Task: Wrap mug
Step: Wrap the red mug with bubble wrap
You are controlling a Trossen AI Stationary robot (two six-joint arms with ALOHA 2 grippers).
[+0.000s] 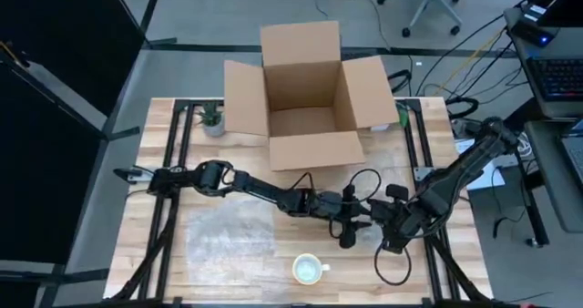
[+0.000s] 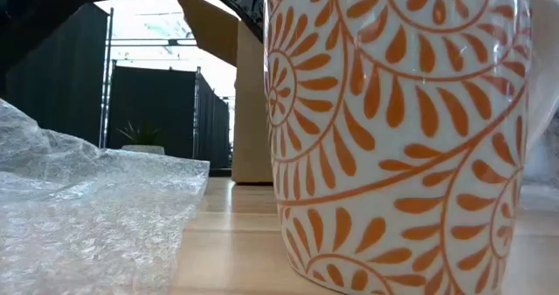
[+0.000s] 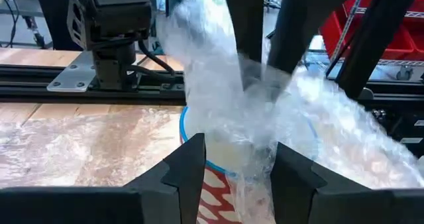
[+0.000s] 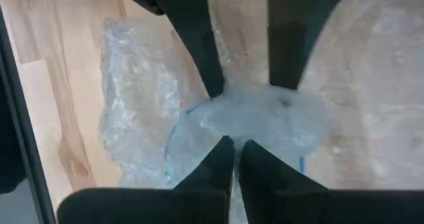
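A mug with a blue rim and a red pattern (image 3: pixel 213 196) stands right of the table's middle, its mouth covered by a bunch of clear bubble wrap (image 4: pixel 265 118). My right gripper (image 4: pixel 235 141), also seen in the high view (image 1: pixel 383 231), is shut on that wrap from the right. My left gripper (image 3: pixel 238 151), reaching in from the left (image 1: pixel 351 219), is open, its fingers standing apart at the wrapped mug with a strand of wrap (image 3: pixel 255 184) between them. My right gripper pinches the bunched bubble wrap (image 4: pixel 242 128) between its two fingers, just over the mug's blue rim (image 4: pixel 177 128). The wrap lies gathered over the mug's mouth. How many layers are caught I cannot tell. Whether my left gripper touches the mug or the wrap, I cannot tell.
A second mug with orange leaf scrolls (image 1: pixel 310 270) stands near the front edge, filling the low view (image 2: pixel 402 138). A flat sheet of bubble wrap (image 1: pixel 228 233) lies left of it. An open cardboard box (image 1: pixel 305 98) and a small potted plant (image 1: pixel 212 118) stand at the back.
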